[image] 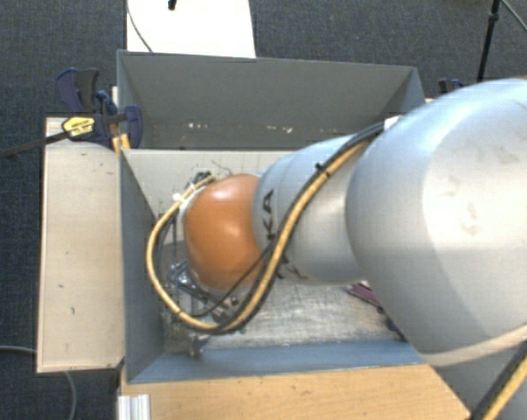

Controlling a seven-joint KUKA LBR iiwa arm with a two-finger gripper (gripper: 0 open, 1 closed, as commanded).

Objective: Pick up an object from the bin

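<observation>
My gripper (183, 285) hangs low in the bin's front-left corner, below the orange wrist cover, close to the left wall and the front wall. Only part of its dark metal body shows, and what lies under it is hidden. A small purple thing (365, 292) peeks out from under the arm on the bin floor at the right, well away from the gripper. Its shape cannot be made out.
The thick silver arm reaches in from the right and hides most of the bin floor. A yellow cable and black cables loop round the orange cover toward the left wall. A strip of pale floor shows along the front wall.
</observation>
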